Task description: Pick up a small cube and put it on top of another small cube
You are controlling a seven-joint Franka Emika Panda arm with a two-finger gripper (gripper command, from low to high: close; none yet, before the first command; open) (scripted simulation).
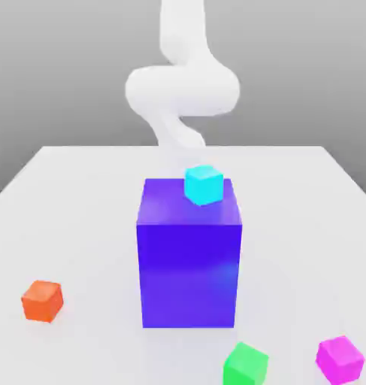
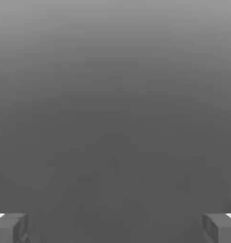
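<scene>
**Wide pincer high and behind; the cubes lie forward and below**

In the hand view the gripper (image 2: pixel 115 228) stands wide, one fingertip (image 2: pixel 11 228) at each lower corner, nothing between them, only bare grey ahead; in the exterior view the white arm (image 1: pixel 182 86) rises behind the tall blue block (image 1: pixel 189 252). The cyan cube (image 1: pixel 203 184) sits on that block's top, nearest the arm; the orange cube (image 1: pixel 42 301), green cube (image 1: pixel 246 365) and magenta cube (image 1: pixel 340 359) rest on the white table (image 1: pixel 80 195), well apart, on the block's far side from the arm. Judged from this, the coming move is a descent toward the camera onto the cyan cube; being cubes, they offer no long axis to align with.
</scene>
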